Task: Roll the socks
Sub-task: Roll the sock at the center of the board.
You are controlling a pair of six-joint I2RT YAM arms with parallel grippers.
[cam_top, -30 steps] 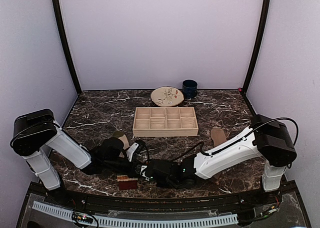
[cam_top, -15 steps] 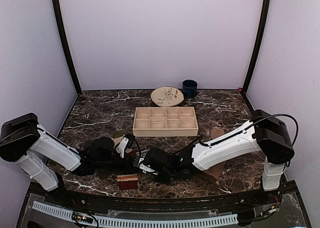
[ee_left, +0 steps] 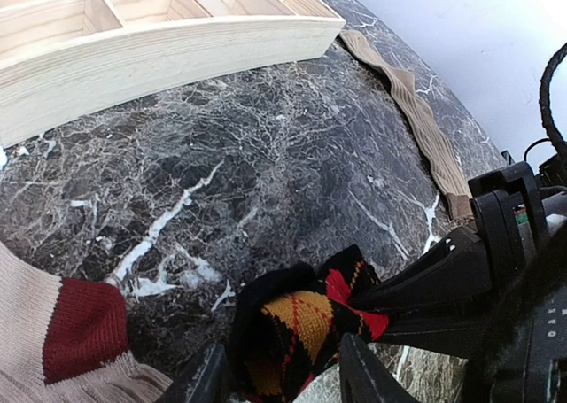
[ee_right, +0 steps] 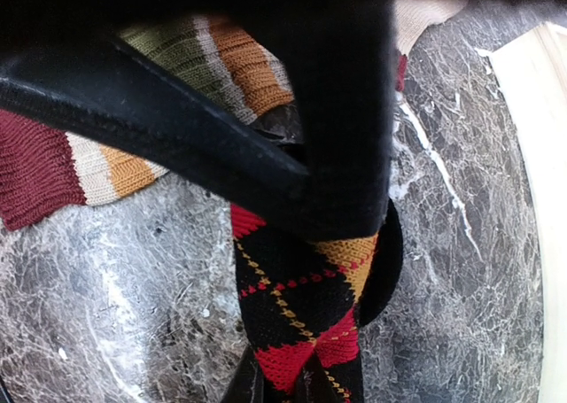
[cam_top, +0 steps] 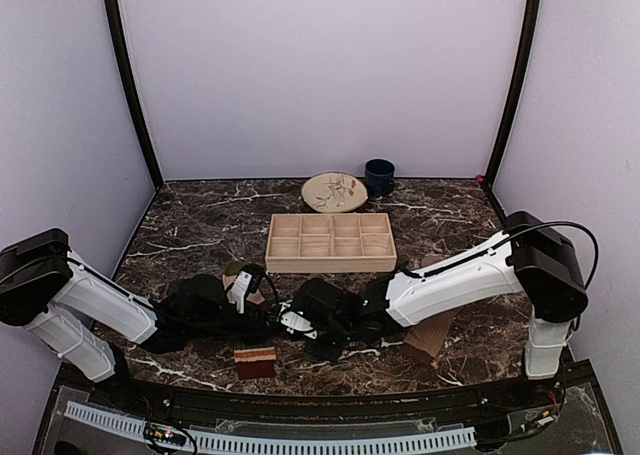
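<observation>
You are mid-roll on the argyle sock (ee_left: 297, 328), which sits bunched on the table (ee_left: 266, 155) close to the near edge, left of centre. The right tool (ee_right: 276, 387) is clamped narrow on one end of it. The left tool (ee_left: 283, 378) stands half spread, one finger on either side of the bundle and not pinching it. I judge this a regrasp: one end is held fast while the other tool is freed to take a new bite.

Next you need the left tool to close on the loose fold and turn it over toward the pinched end, keeping the fabric taut so the roll does not slacken.

The striped sock (ee_left: 80, 341) lies just beside the bundle, at the near edge. The tan ribbed sock (ee_left: 416, 111) lies right of centre, partly under the right arm.

Compared with a second ago, both tools have shifted leftward, the right arm reaches further across, and the left tool has gone from narrow to spread.
</observation>
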